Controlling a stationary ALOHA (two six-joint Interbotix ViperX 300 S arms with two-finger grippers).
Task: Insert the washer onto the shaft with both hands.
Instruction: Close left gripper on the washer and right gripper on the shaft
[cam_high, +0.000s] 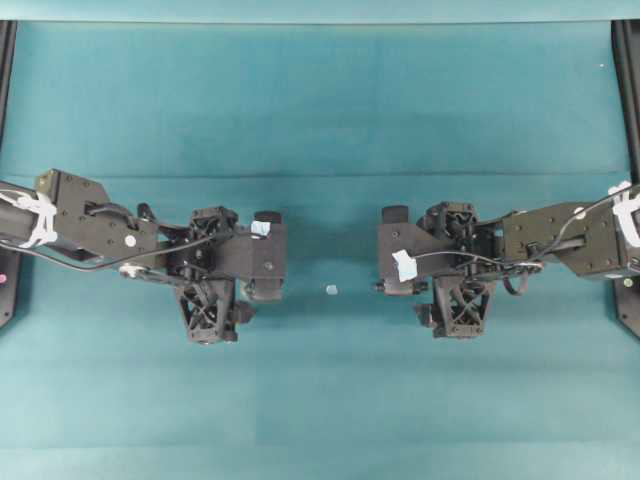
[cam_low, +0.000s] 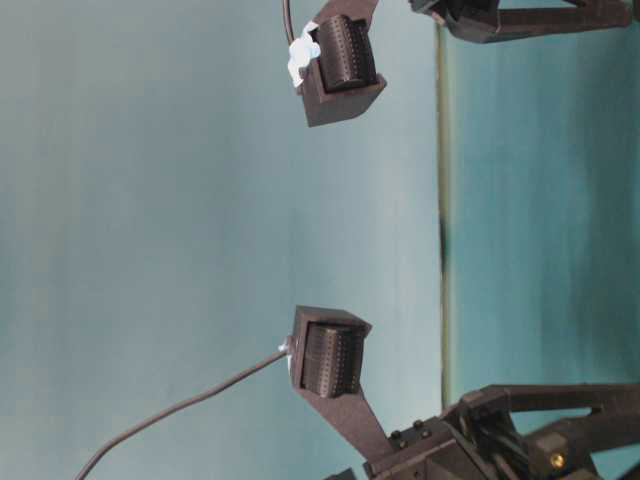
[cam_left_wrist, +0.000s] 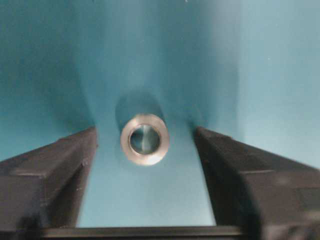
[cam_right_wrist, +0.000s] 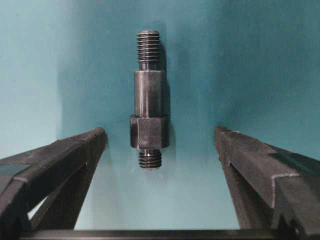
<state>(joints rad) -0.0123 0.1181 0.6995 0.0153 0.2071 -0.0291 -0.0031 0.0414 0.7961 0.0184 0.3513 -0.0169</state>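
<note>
Two grippers face each other over a teal table (cam_high: 320, 100). Left gripper (cam_left_wrist: 145, 150): jaws spread wide, holding nothing; the washer (cam_left_wrist: 144, 139) lies flat on the cloth between its fingers, touching neither. Right gripper (cam_right_wrist: 160, 150): jaws likewise wide apart and empty; the shaft (cam_right_wrist: 149, 100) lies lengthwise between its fingers, threaded ends visible. A pale speck (cam_high: 331, 289) sits between the two arms.

The washer (cam_left_wrist: 144, 139) was blurred in the left wrist view, while overhead both washer and shaft (cam_right_wrist: 149, 100) were hidden beneath the arms.
</note>
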